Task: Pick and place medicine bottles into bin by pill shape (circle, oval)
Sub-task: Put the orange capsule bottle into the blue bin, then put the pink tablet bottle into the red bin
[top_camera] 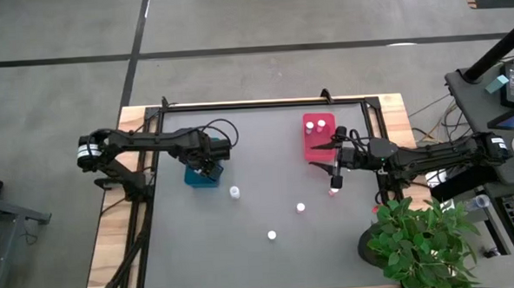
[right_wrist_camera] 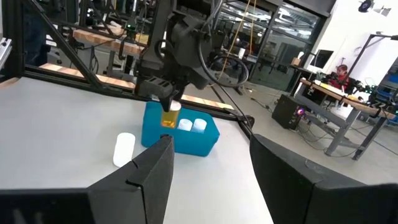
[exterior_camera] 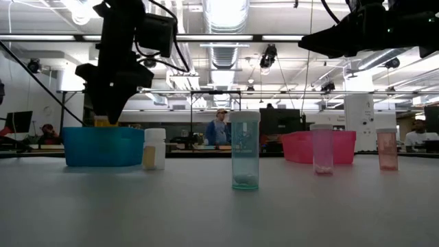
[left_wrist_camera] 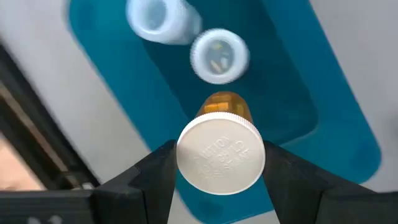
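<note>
My left gripper (left_wrist_camera: 221, 163) is shut on an orange bottle with a white cap (left_wrist_camera: 221, 152) and hangs over the blue bin (top_camera: 203, 176). Two white-capped bottles (left_wrist_camera: 219, 56) stand in that bin. My right gripper (right_wrist_camera: 211, 180) is open and empty. It is near the red bin (top_camera: 319, 139), which holds two bottles. Several bottles stand upright on the table: a white one (top_camera: 234, 192), a bluish one (exterior_camera: 245, 151), and two pinkish ones (exterior_camera: 322, 149) (exterior_camera: 387, 149). My left gripper pinches the orange bottle by the sides of its white cap (left_wrist_camera: 186, 163) between its two fingers. The fingers come from above and point down. The bottle hangs upright below them, its orange body (right_wrist_camera: 168, 118) partly inside the blue bin.
A black frame (top_camera: 264, 103) runs along the table's far and side edges. A potted plant (top_camera: 422, 241) stands at the near right corner. The grey mat between the two bins and toward the near edge is bare but for the loose bottles.
</note>
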You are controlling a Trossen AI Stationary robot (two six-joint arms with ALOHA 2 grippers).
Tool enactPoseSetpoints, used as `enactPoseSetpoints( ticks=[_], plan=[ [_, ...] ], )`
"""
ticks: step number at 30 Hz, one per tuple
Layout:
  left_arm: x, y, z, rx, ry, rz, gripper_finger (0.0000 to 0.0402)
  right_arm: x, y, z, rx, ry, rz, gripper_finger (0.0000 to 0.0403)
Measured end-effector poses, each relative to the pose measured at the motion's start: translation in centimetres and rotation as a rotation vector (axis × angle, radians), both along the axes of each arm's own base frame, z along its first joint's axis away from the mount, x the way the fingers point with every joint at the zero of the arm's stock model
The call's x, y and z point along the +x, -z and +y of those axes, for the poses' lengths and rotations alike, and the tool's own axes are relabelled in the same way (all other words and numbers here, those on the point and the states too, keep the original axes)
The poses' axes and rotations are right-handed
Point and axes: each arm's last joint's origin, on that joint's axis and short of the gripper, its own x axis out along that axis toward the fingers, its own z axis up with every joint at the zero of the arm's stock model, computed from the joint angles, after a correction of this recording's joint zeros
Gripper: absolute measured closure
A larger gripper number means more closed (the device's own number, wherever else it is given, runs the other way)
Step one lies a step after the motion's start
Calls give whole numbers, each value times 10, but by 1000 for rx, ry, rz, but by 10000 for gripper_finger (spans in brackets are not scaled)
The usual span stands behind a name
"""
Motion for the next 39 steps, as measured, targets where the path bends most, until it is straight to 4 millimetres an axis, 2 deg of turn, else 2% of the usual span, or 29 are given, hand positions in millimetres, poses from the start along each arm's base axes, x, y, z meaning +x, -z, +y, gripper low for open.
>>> enactPoseSetpoints(
  ticks=[10,17,26,32,39],
  plan=[
    [-4,21,3,-36,-17,34,207,0,0,0,0,0,0,202],
    [-4,24,3,-32,-23,20,205,0,0,0,0,0,1,202],
    [-4,24,3,-28,-23,20,153,0,0,0,0,0,1,202],
    [-4,17,3,-27,-16,19,144,0,0,0,0,0,1,202],
    [-8,-5,2,-21,-11,-2,144,0,0,0,0,2,1,202]
  ],
)
